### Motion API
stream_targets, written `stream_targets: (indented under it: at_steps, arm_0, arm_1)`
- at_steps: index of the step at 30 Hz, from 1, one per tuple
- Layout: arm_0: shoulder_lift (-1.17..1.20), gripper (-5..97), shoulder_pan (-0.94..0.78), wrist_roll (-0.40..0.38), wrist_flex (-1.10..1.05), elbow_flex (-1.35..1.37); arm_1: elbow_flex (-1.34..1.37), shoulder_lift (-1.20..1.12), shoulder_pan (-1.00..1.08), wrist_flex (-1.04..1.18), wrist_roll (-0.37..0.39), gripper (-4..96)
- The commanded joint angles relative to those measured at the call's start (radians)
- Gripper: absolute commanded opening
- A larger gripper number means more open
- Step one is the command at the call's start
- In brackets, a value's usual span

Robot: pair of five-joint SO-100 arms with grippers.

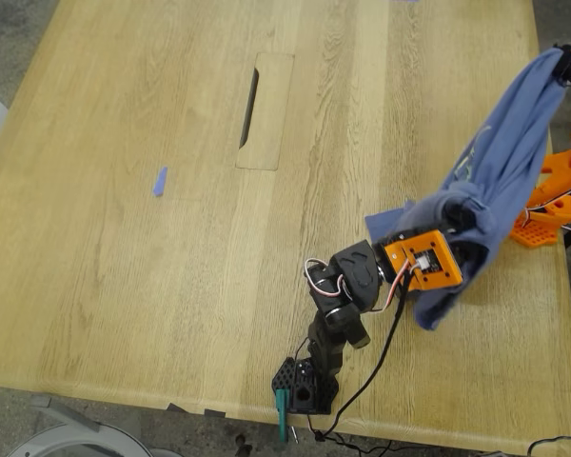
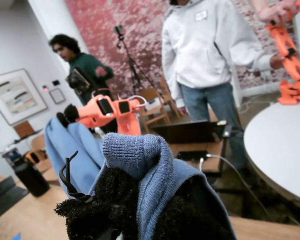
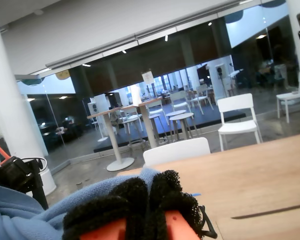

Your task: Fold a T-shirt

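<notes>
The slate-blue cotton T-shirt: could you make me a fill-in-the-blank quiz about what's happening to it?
1. The slate-blue cotton T-shirt hangs off the table between ___ grippers.
2. My first gripper is ___ on the cloth.
3. A small blue scrap lies on the light ___ table.
4. My second gripper holds the shirt's high end at the exterior view's ___ edge.
Missing words: two; shut; wooden; right.

T-shirt (image 1: 500, 162) hangs above table (image 1: 124, 286) at exterior view's right, small scrap (image 1: 160, 181) well left.
</notes>
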Motion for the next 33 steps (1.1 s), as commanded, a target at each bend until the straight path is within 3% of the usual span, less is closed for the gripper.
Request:
stream_targets:
  at_steps: [1,8,14,22,33]
  arm_0:
    - [0.074,0,0.066,-0.015,0.038,-0.038]
    - [0.094,0,0.075,-0.094,0.146,-0.052]
    - [0.100,0,-0.064,-0.215,0.187,-0.006]
    - [0.038,0,-0.172,-0.272,0.193,0.055]
    - [0.414,0,-0.272,-0.322,0.155,0.781]
  arm_1:
    - [0.029,0.048,0.028,0.015,0.018,0.1]
    - [0.081,0.083,0.035,0.175,0.031,0.1]
    - [0.225,0.118,0.031,0.196,0.051,0.1]
    - [0.430,0.193,-0.012,0.196,0.072,0.0]
    - [0.653,0.282,-0.049,0.193,0.086,0.0]
